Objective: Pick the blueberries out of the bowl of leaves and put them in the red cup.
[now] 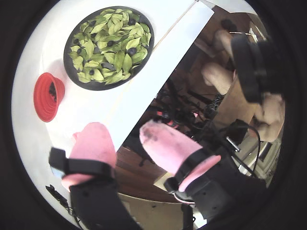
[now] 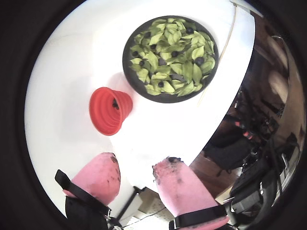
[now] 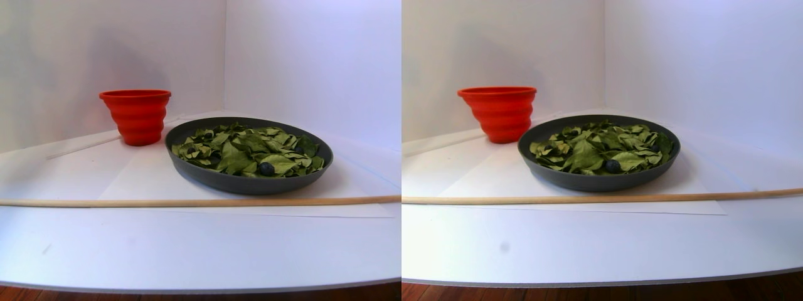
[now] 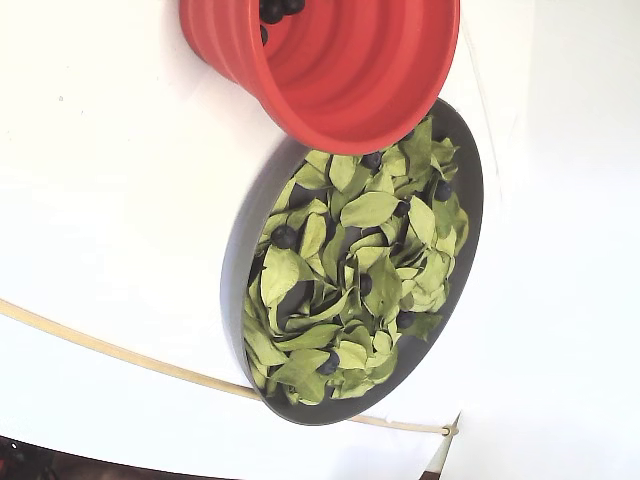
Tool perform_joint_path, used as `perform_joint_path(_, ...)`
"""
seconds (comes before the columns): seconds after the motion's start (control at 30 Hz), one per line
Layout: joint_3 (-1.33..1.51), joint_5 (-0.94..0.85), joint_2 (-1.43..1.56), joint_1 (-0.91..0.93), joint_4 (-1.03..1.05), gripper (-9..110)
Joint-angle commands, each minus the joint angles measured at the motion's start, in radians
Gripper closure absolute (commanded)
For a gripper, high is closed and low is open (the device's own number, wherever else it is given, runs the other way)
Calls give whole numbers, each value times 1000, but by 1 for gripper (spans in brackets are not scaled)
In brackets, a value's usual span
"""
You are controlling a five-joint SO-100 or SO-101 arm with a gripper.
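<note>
White table point(image 2: 72, 86); no writing legible; pincer point(image 2: 136, 179) apart, empty; blueberries point(image 4: 272, 10) in red cup point(image 4: 340, 70)

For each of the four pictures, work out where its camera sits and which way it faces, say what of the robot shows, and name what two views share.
A wrist view: on the arm, facing down past the table edge; pink fingers of the hand show.
Another wrist view: on the arm, high over the table; same hand.
Stereo pair view: low at table height, facing the bowl side-on; no robot.
Fixed view: close above, tilted; no robot.
Shared: the red cup holds blueberries in both.
</note>
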Motion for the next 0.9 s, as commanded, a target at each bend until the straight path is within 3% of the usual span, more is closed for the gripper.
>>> perform_joint_path(0.0, -9, -115, -9, 20, -28, 87)
perform_joint_path(0.87, 241, -571, -77, 130, -206, 87)
